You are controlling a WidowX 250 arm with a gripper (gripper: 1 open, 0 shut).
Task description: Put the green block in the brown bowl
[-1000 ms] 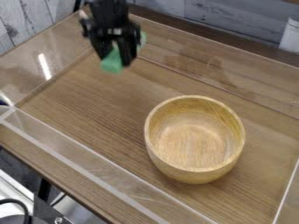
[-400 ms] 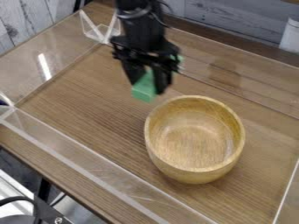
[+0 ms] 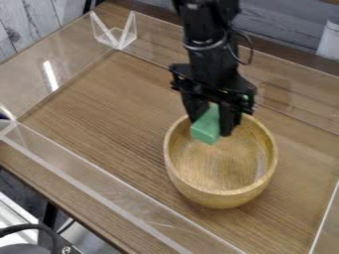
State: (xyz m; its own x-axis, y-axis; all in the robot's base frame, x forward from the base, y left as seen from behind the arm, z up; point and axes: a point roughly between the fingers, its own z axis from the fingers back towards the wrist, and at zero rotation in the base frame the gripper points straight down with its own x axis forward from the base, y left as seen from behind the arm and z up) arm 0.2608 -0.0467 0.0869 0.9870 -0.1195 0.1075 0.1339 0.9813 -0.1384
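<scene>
The green block (image 3: 207,127) lies roughly level between the black fingers of my gripper (image 3: 209,117), which is shut on it. It is held above the far left part of the brown bowl (image 3: 221,174), just over the rim. The bowl is a round tan wooden one standing on the wooden table at the right of the middle; nothing shows on the visible part of its inside. The arm comes down from the top of the view.
Clear acrylic walls (image 3: 79,179) ring the wooden tabletop (image 3: 93,109). A small clear triangular stand (image 3: 117,28) sits at the far left corner.
My gripper has carried the green block from the far left of the table to the right and nearer, ending over the bowl's far left rim. The bowl has not moved.
</scene>
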